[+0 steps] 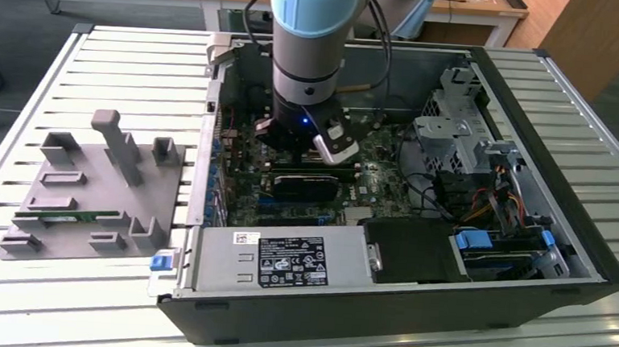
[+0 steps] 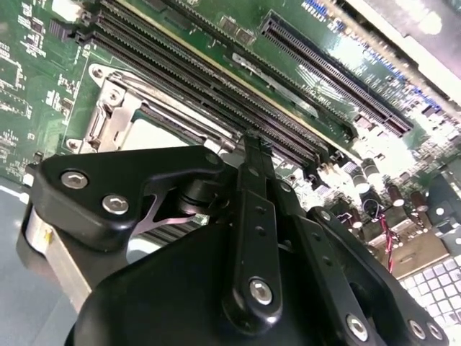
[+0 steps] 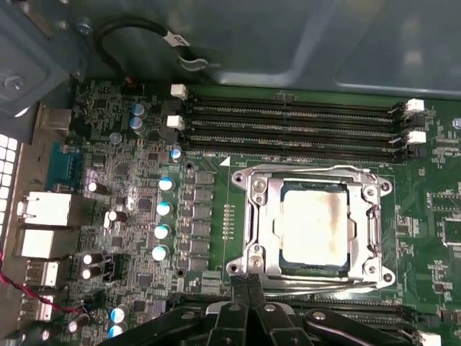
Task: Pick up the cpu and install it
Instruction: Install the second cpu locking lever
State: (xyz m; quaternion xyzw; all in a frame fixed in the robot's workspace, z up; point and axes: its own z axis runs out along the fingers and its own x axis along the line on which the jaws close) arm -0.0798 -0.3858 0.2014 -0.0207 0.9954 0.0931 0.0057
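The cpu sits in its socket; the fingers look clenched together beside it, holding nothing.

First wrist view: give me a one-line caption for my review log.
The cpu sits in its motherboard socket below empty memory slots, with the tool just beside it.

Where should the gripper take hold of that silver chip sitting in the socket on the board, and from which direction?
Probably from straight above, pinching two opposite edges of the cpu. It lies flat in the socket frame, whose metal bars run close along its sides, so only the upper rim looks reachable and a sideways approach seems blocked. The memory slots stand close alongside. The gripper sits low at the frame's edge.
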